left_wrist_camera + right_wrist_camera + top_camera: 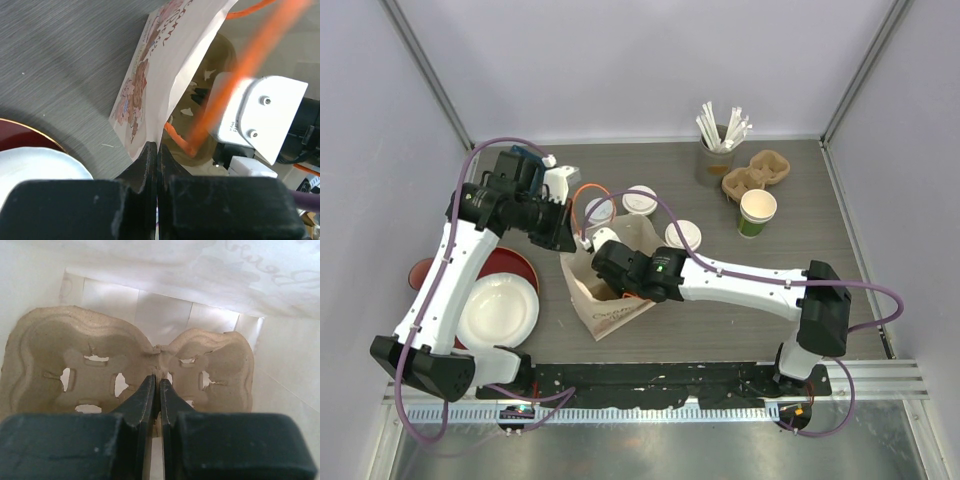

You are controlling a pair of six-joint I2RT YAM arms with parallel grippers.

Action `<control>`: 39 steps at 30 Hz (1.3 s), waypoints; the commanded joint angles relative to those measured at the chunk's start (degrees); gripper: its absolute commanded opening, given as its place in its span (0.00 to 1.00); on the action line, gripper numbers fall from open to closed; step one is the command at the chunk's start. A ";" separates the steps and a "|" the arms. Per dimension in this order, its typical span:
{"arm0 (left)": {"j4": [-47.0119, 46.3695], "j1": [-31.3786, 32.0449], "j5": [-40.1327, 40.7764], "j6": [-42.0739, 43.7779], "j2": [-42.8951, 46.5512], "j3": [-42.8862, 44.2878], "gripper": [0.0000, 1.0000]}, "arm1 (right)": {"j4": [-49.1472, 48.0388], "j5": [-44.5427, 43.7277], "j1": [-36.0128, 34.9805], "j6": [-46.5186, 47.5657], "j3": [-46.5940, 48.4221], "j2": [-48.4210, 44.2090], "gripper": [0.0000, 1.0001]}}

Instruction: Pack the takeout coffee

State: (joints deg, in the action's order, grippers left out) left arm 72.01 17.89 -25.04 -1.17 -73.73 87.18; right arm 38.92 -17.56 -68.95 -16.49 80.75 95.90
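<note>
A white printed paper bag [610, 312] stands in the table's middle, its mouth facing up. My left gripper [157, 148] is shut on the bag's [165, 65] upper edge, holding the mouth open; in the top view this gripper [576, 240] sits at the bag's far-left corner. My right gripper [159, 382] is inside the bag [210, 275], shut on the centre ridge of a brown pulp cup carrier [55, 360]. From above, the right wrist [638, 272] reaches into the bag's mouth. Three lidded cups [640, 200] [599, 211] [683, 235] stand behind the bag.
An open green cup [757, 212], a second pulp carrier [756, 171] and a holder of wrapped straws [717, 143] stand at the back right. A white plate [498, 312] on a red plate [510, 264] lies left of the bag, showing as white plate [40, 167] by my left fingers.
</note>
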 commanded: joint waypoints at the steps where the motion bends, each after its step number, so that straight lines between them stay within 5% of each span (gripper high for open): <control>1: -3.28 0.04 1.14 -1.38 0.26 1.33 0.00 | 2.38 0.25 -0.75 1.55 -0.77 -1.68 0.01; 14: -0.73 0.39 -9.24 3.01 2.45 0.28 0.00 | 7.48 5.26 4.52 -3.81 1.33 4.55 0.01; 31: -2.31 0.48 -4.76 5.39 2.10 -0.78 0.00 | 5.73 6.75 4.35 -1.62 -2.70 8.07 0.01; 33: -2.66 0.48 -4.06 5.65 2.19 -0.95 0.00 | 5.64 6.75 4.35 -0.91 -2.00 8.60 0.04; 39: -2.40 0.48 -5.28 6.27 1.93 -2.36 0.00 | 6.61 8.25 3.91 -0.56 2.04 8.52 0.34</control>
State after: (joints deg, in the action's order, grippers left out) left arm 71.72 18.17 -28.51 3.75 -73.38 84.84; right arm 42.85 -10.72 -64.45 -18.06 80.53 103.46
